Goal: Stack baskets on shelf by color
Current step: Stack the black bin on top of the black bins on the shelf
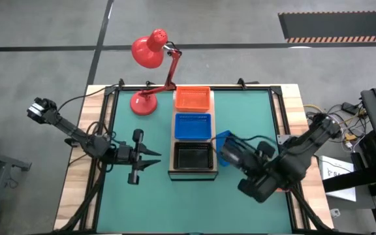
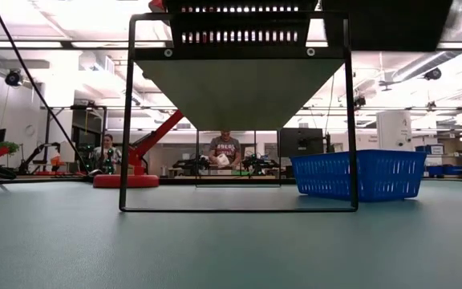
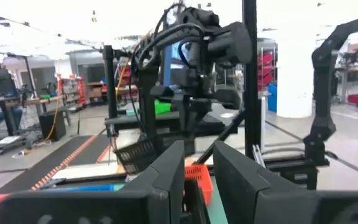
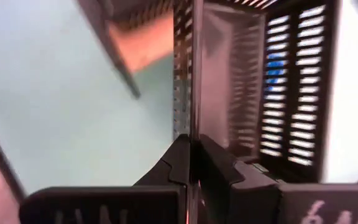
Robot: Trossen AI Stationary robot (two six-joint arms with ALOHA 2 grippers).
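Note:
The light-wood shelf (image 1: 193, 173) carries a red-orange basket (image 1: 193, 98) at its far end, a blue basket (image 1: 193, 126) in the middle and a black basket (image 1: 193, 156) at its near end. A second blue basket (image 1: 223, 140) (image 2: 359, 175) sits at an angle just right of the shelf. My left gripper (image 1: 154, 158) (image 3: 197, 186) hovers left of the shelf's near end, open and holding nothing, pointing toward the black basket. My right gripper pinches a second black basket's mesh side wall (image 4: 188, 93) between its two fingers, coming from the table's right side. The second blue basket stands flat beside the shelf. It rests on the mat.
A red desk lamp (image 1: 150, 51) stands on its base (image 1: 143, 102) at the far left corner of the green mat (image 1: 142, 202), left of the red-orange basket. Bare mat lies on both sides of the shelf and near it. People sit in the room beyond the table.

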